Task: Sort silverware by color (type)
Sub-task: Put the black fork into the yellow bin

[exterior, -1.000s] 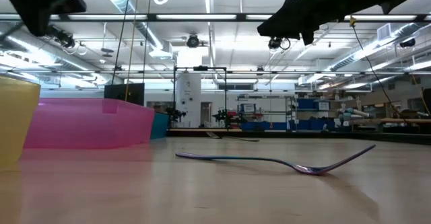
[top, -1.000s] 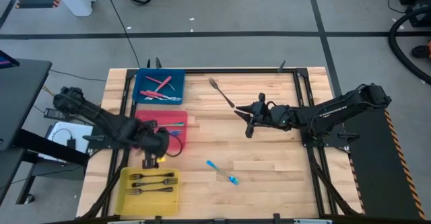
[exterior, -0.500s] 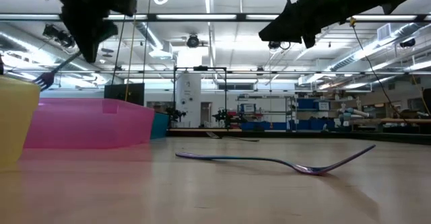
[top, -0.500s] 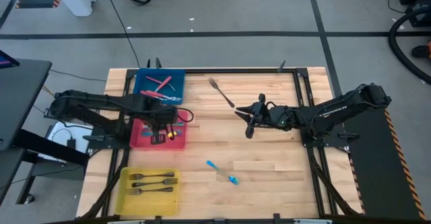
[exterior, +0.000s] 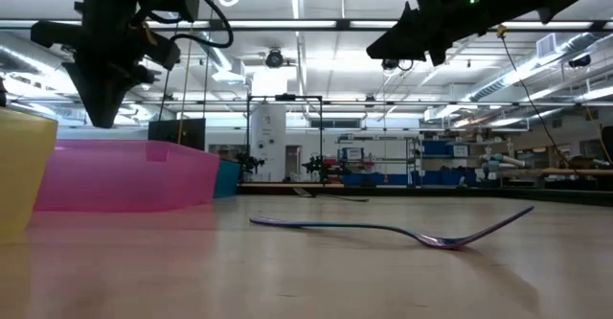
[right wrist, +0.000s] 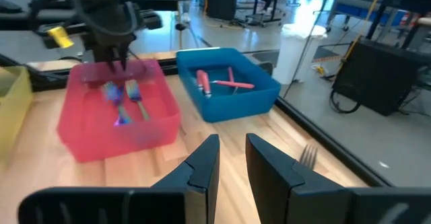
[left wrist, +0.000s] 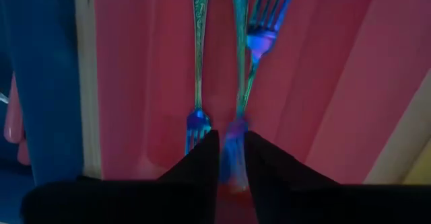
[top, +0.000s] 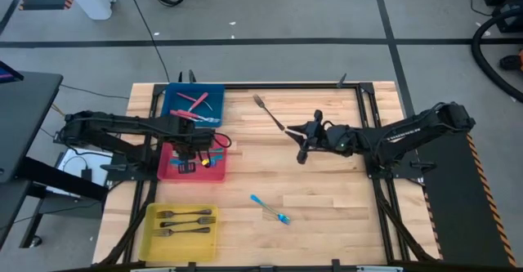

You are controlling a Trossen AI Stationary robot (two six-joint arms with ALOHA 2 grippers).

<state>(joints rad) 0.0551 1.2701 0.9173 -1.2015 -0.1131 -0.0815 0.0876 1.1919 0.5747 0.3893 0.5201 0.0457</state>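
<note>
My left gripper (top: 190, 159) (left wrist: 231, 150) hangs open over the red bin (top: 170, 172), pointing straight down. Three blue forks (left wrist: 199, 49) (left wrist: 242, 69) lie on the bin's floor. The tined end of one shows through the gap between the fingers, below them. My right gripper (top: 296, 143) (right wrist: 232, 160) hovers open above the table's middle with nothing between its fingers. On the bare table lie a dark fork (top: 266, 113) at the far side and a blue fork (top: 270, 209) (exterior: 402, 231) near the front.
A blue bin (top: 214, 92) with red-handled forks (top: 194, 102) stands beyond the red bin. A yellow bin (top: 154, 238) holding dark forks (top: 185, 221) stands at the near left. Black frame rails (top: 365, 133) run along the table's sides.
My left gripper has swung from the table's near side, by the yellow bin, toward the far edge over the red bin and has sunk a little. The blue fork that stuck out under it half a second ago no longer hangs there and lies in the red bin.
</note>
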